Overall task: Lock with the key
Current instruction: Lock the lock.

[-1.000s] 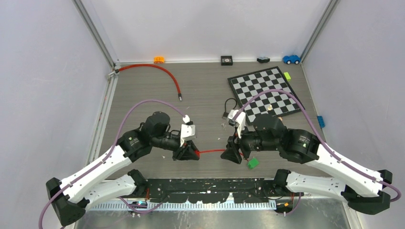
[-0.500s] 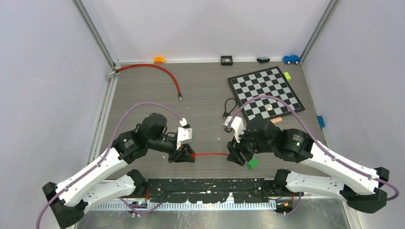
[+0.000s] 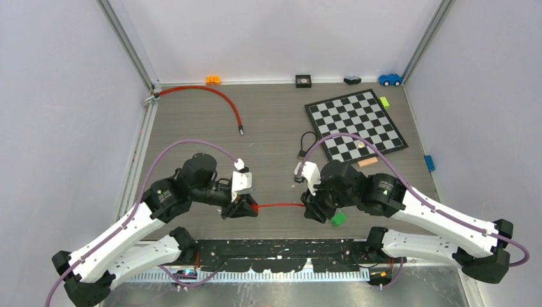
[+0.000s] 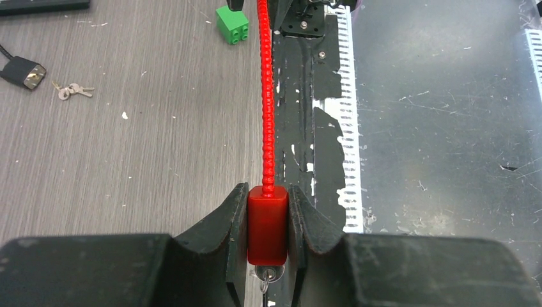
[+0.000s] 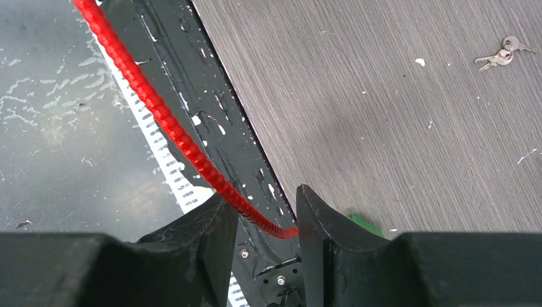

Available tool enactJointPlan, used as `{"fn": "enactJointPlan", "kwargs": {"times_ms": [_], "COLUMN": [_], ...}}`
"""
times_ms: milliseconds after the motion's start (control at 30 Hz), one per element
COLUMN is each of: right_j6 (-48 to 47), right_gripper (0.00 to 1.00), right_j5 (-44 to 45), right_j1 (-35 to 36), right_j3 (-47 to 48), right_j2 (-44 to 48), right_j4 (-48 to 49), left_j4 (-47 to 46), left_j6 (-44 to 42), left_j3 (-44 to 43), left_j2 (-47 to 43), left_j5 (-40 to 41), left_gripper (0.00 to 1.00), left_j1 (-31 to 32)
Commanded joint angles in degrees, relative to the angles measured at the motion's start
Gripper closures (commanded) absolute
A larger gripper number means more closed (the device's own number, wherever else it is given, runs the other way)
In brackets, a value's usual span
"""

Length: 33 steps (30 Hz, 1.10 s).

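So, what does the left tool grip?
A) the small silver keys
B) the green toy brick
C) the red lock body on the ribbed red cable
C: the left tool is shut on the red lock body; the green toy brick and the small silver keys lie apart on the grey table.

Left wrist view: the key [image 4: 264, 279] under the lock [image 4: 267, 220], btw. the left pincer's [image 4: 267, 192] jaws, is cut by the bottom edge, so we see only a bit of it. The red cable [image 4: 265, 96] runs off the top edge, ahead of the pincer.

Right wrist view: the cable goes behind one finger [image 5: 316, 220] of the right pincer [image 5: 265, 198], so we can't see where it ends. The green brick [image 5: 363, 223] is mostly hidden behind that same finger.

From above, both pincers' fingers & a bit of the lock at the left one's tips are in view.
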State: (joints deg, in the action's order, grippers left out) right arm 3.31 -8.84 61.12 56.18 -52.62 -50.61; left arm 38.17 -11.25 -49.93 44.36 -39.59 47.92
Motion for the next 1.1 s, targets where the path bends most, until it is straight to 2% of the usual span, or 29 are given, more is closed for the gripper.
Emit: {"fn": "enactJointPlan", "kwargs": {"times_ms": [0, 300, 700, 767, 933, 1067], "right_j6": [-0.6, -0.2, -0.2, -0.1, 0.5, 2.0], "right_gripper": [0.58, 0.57, 0.62, 0.66, 0.98, 0.99], "right_j5": [-0.8, 2.6, 4.1, 3.9, 6.6, 11.1], "right_j1": [0.2, 0.1, 0.1, 0.1, 0.1, 0.2], "right_j3": [-0.2, -1.3, -2.2, -2.2, -1.2, -0.4], "right_j2": [0.9, 1.7, 3.0, 3.1, 4.7, 10.3], "right_j4": [1.8, 2.0, 2.7, 2.7, 3.6, 9.4], "left_j4": [-1.2, -1.3, 1.5, 1.3, -1.7, -9.5], "left_j6": [-0.9, -1.0, -2.1, -2.1, -1.0, 0.2], "left_j3": [-2.7, -2.9, -2.8, -2.7, -1.2, 3.7], "left_j2": [-1.6, -1.9, -4.7, -5.1, -6.1, -10.5], "left_j5": [0.5, 0.8, 3.0, 3.0, 4.3, 5.9], "left_gripper": [1.00, 1.00, 1.00, 1.00, 1.00, 1.00], "left_j1": [0.2, 0.2, 0.2, 0.2, 0.2, 0.2]}}
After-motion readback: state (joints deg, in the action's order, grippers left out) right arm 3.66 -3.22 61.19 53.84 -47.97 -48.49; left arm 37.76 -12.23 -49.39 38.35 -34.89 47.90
